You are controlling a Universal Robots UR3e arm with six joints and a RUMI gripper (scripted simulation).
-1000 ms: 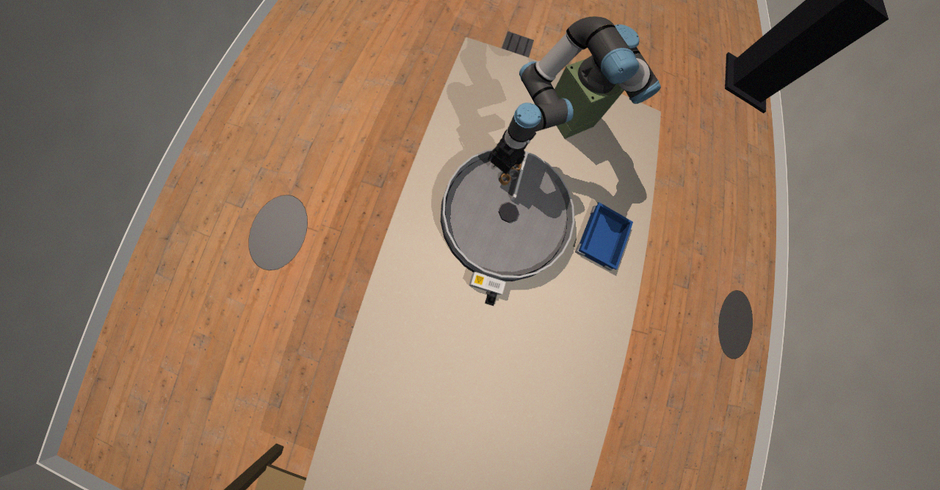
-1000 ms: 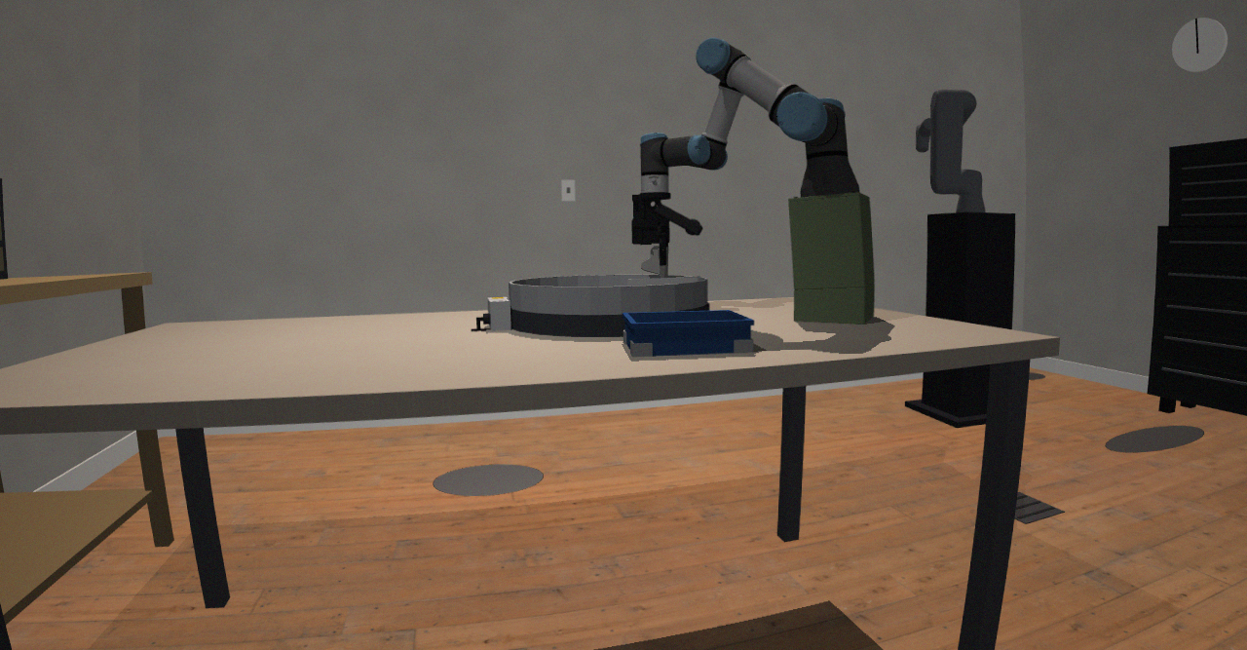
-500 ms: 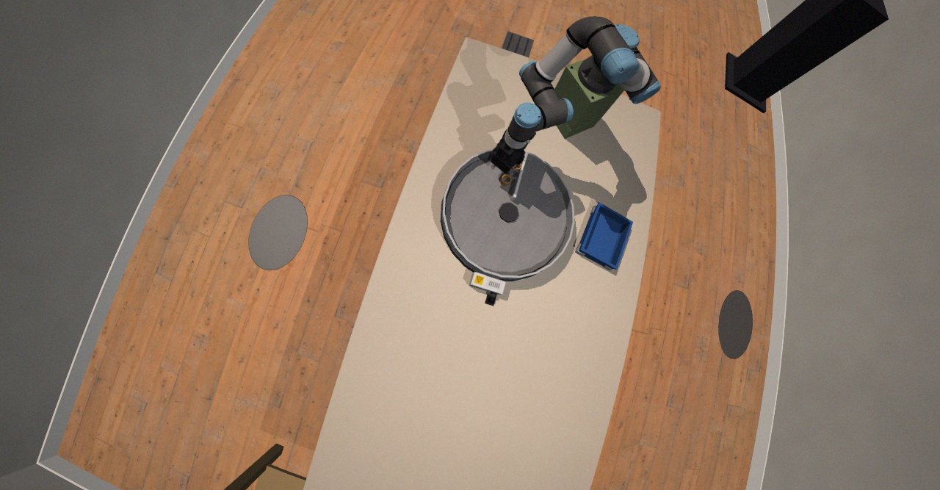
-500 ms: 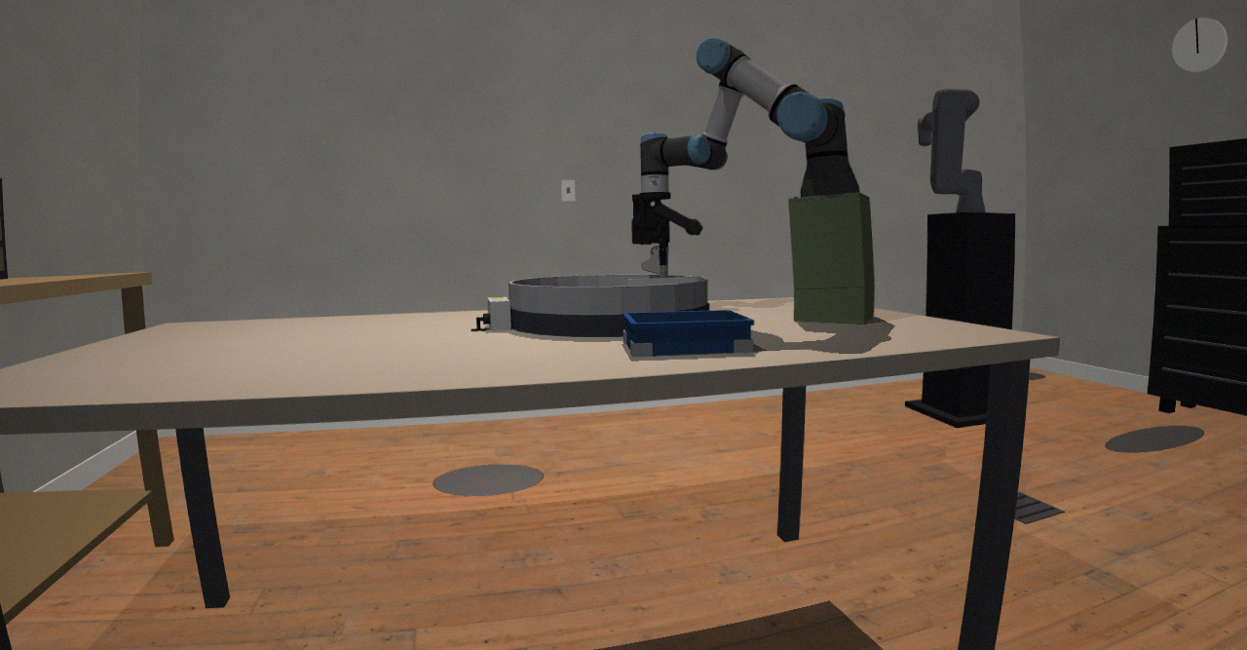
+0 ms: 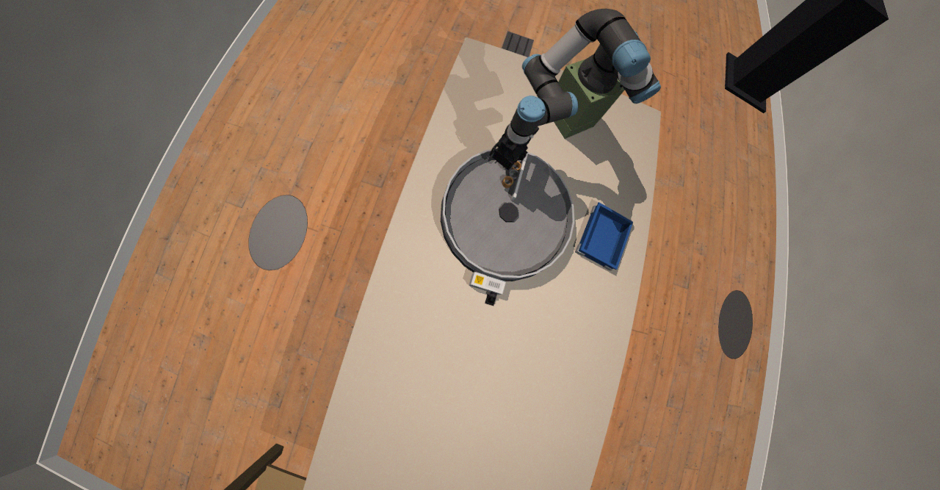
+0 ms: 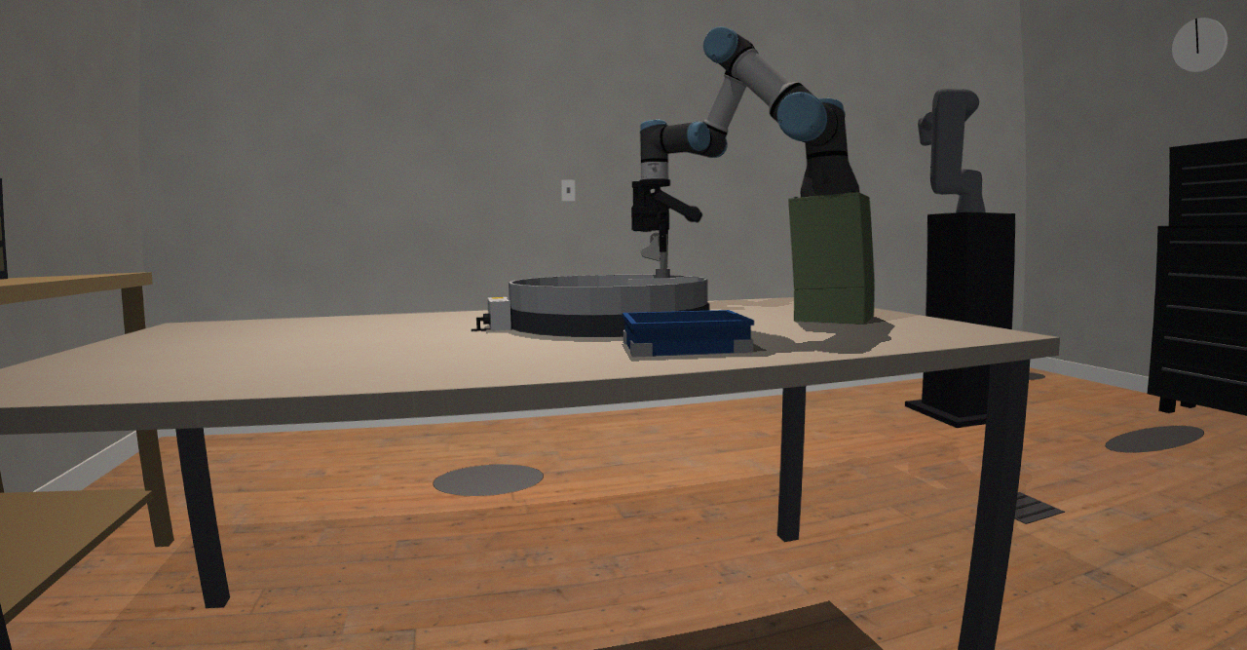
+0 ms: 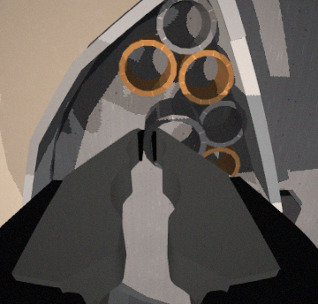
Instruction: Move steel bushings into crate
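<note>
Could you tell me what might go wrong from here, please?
The tool pinches the steel bushing by its thin wall, so it could twist or slip during a lift. The orange bushing and other neighbours crowd it and might get dragged along. It could also knock the upright divider close by.

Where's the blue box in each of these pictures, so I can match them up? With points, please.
Top: the blue box [image 5: 604, 236] [image 6: 689, 337] is right of centre, just to the right of the round turntable [image 5: 476, 224] [image 6: 601, 299] [image 7: 102, 41].
Exterior: it's right of centre on the table, in front of the turntable's right end.
Wrist: it's not in this picture.
Shared landmark: the turntable, of which the wrist view shows only part.
</note>
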